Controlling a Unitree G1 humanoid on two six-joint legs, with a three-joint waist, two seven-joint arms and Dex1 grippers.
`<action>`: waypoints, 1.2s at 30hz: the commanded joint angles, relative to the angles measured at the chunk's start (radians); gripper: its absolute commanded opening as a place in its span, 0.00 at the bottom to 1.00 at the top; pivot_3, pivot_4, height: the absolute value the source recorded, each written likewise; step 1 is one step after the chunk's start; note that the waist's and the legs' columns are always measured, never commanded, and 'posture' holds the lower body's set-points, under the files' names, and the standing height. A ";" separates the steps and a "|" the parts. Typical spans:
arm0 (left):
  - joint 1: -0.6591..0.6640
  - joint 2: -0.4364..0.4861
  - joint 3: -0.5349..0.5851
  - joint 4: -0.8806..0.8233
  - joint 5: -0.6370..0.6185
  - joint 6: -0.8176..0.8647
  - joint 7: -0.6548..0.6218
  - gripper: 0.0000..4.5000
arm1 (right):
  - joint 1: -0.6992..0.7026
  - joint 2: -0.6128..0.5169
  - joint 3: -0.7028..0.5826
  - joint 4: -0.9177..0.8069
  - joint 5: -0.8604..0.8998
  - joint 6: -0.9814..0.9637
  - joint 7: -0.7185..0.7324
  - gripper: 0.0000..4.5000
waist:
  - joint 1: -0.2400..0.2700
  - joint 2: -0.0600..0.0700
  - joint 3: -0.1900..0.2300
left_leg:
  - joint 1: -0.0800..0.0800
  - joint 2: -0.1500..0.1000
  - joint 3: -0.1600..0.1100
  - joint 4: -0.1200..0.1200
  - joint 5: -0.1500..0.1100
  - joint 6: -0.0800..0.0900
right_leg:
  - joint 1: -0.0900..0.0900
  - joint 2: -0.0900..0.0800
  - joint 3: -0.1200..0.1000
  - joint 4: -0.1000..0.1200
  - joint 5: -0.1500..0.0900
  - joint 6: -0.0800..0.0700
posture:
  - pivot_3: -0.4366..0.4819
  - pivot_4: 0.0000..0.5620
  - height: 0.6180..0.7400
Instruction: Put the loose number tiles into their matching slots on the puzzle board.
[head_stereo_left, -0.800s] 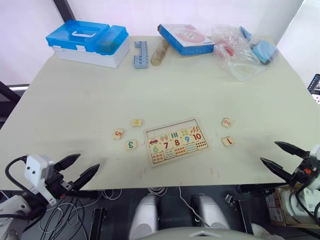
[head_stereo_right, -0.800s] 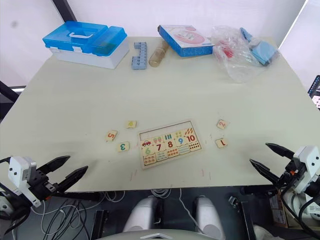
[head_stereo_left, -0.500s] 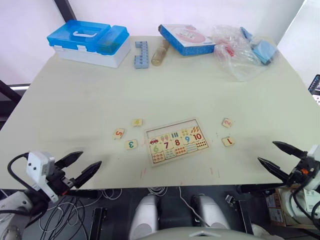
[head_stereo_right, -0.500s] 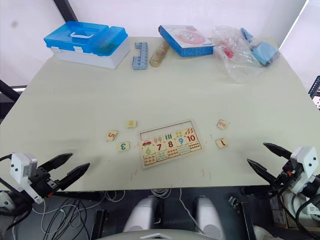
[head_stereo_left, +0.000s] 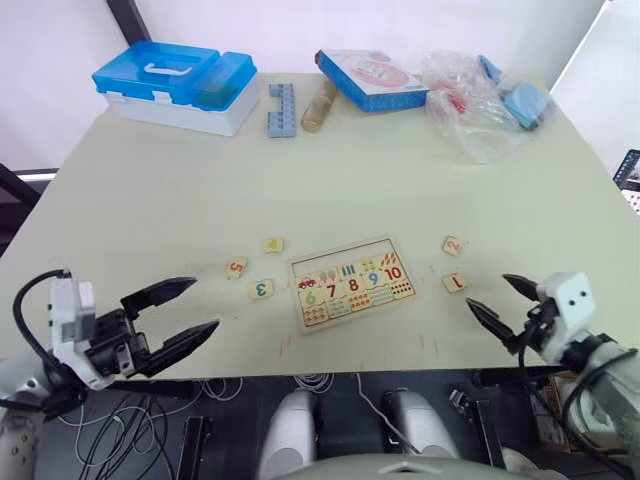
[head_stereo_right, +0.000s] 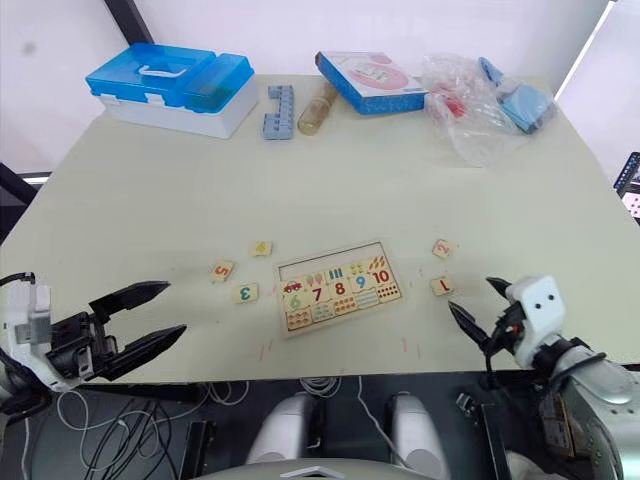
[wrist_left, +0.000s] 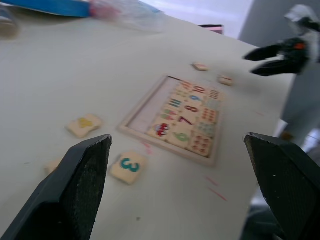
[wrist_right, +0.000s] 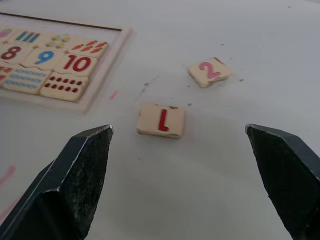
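Right wrist view frames the red 1 tile (wrist_right: 161, 120) lying flat on the cream table (head_stereo_left: 400, 170), centred between the spread fingers of the right gripper (head_stereo_left: 496, 300), which is released and holds nothing. The red 2 tile (wrist_right: 210, 71) lies just beyond it, and both sit apart from the puzzle board (head_stereo_left: 352, 283), off the board's right edge. Left of the board lie the green 3 tile (head_stereo_left: 262, 290), the red 5 tile (head_stereo_left: 237, 267) and the yellow 4 tile (head_stereo_left: 273, 245). The board's top row of slots (head_stereo_left: 340, 256) looks empty, so every tile appears yet to be placed. The left gripper (head_stereo_left: 183, 313) hangs released and empty near the table's front edge, short of the 3 tile. Judging from this, the right arm looks set to take the 1 tile first. A clean pick would call for coming down squarely over the tile and closing on two opposite edges, since a thin flat piece could skid away under an off-centre pinch.
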 joint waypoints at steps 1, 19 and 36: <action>-0.021 0.017 0.013 0.034 -0.028 -0.034 -0.091 1.00 | -0.028 0.034 0.050 -0.047 -0.026 0.070 -0.096 0.99 | 0.000 0.000 0.000 | 0.000 0.000 0.000 0.000 0.000 0.000 | 0.000 0.000 0.000 0.000 0.000 0.000 | 0.48 0.27 1.00; -0.018 -0.009 0.015 0.123 -0.006 -0.122 -0.242 1.00 | -0.136 0.198 0.214 0.054 -0.201 0.092 -0.291 0.87 | -0.001 -0.002 -0.001 | 0.000 0.000 0.001 0.000 0.000 0.000 | 0.000 0.001 -0.001 0.000 0.000 0.000 | 0.48 0.27 1.00; 0.006 -0.011 0.001 0.142 -0.001 -0.157 -0.261 1.00 | -0.232 -0.225 0.146 0.317 -0.023 -0.233 0.497 0.32 | -0.001 -0.006 -0.005 | 0.001 0.000 0.001 0.001 0.000 0.000 | 0.002 0.001 -0.001 0.000 0.000 0.000 | 0.48 0.27 1.00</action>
